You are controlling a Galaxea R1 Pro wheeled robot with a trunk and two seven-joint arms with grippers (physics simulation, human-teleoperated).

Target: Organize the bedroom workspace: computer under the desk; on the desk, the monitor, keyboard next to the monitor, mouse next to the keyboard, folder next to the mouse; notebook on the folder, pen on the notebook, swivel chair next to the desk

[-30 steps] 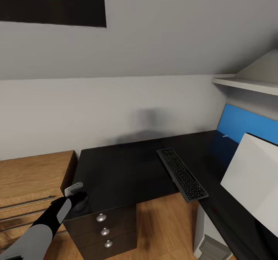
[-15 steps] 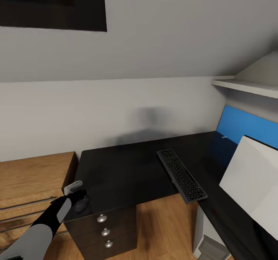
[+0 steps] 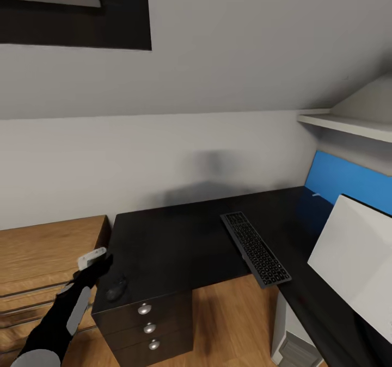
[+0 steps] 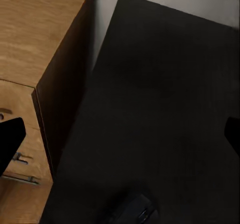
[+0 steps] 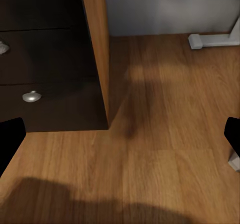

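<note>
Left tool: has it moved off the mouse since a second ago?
Yes. The left tool has lifted up and back toward the wooden dresser, leaving the mouse on the desk corner above the drawer knobs.

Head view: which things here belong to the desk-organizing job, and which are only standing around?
Belong to the job:
desk
keyboard
mouse
monitor
computer
left gripper

Only standing around:
wooden dresser
blue wall panel
white shelf
</note>
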